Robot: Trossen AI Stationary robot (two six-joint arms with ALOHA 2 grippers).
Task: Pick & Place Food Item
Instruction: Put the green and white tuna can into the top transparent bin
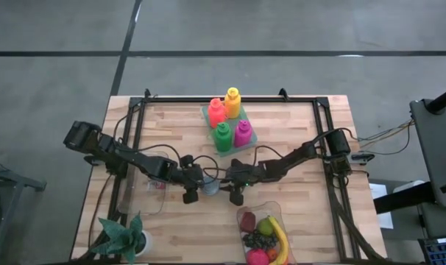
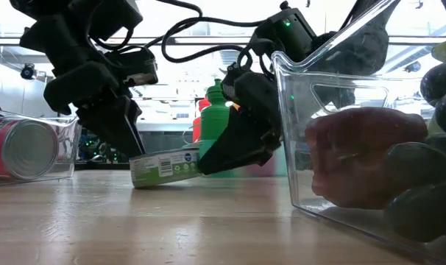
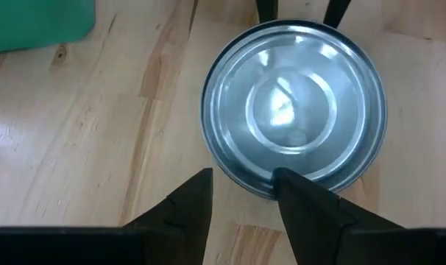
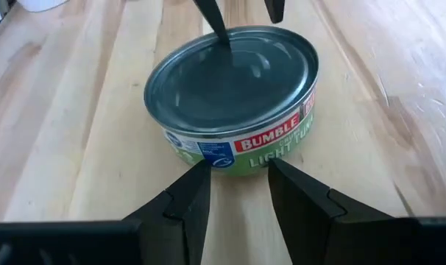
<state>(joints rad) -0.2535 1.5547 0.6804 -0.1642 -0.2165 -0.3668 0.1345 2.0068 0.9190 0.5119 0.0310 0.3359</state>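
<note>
A flat tuna can (image 1: 210,188) with a green and red label (image 4: 267,140) lies lid up on the wooden table, between my two grippers. In the low view the can (image 2: 164,168) sits slightly tilted, its end toward my right gripper raised a little. My left gripper (image 1: 190,195) comes at it from the table's left, closed on the can's rim (image 3: 241,180). My right gripper (image 1: 236,195) stands at the can's opposite side, open by a narrow gap (image 4: 238,173), its fingertips at the can's wall. My left gripper slants down from the table's left. One fingertip (image 4: 221,33) rests on the lid close to the rim (image 3: 271,184); the other finger (image 3: 193,202) stands outside the can, so the rim is pinched between them. My right gripper meets the can's side wall low down (image 4: 230,158) with both fingertips (image 4: 193,188), slanting down from the table's right. Nothing lies between its fingers. That end of the can (image 2: 196,163) is slightly raised off the table.
Several coloured bottles stand on a green tray (image 1: 251,140) at the far middle. A clear bin of fruit (image 1: 266,235) is at the near right, close to my right gripper. A clear bin (image 1: 153,184) holding a red can (image 2: 20,147) sits at the left, and a plant (image 1: 124,235) at the near left.
</note>
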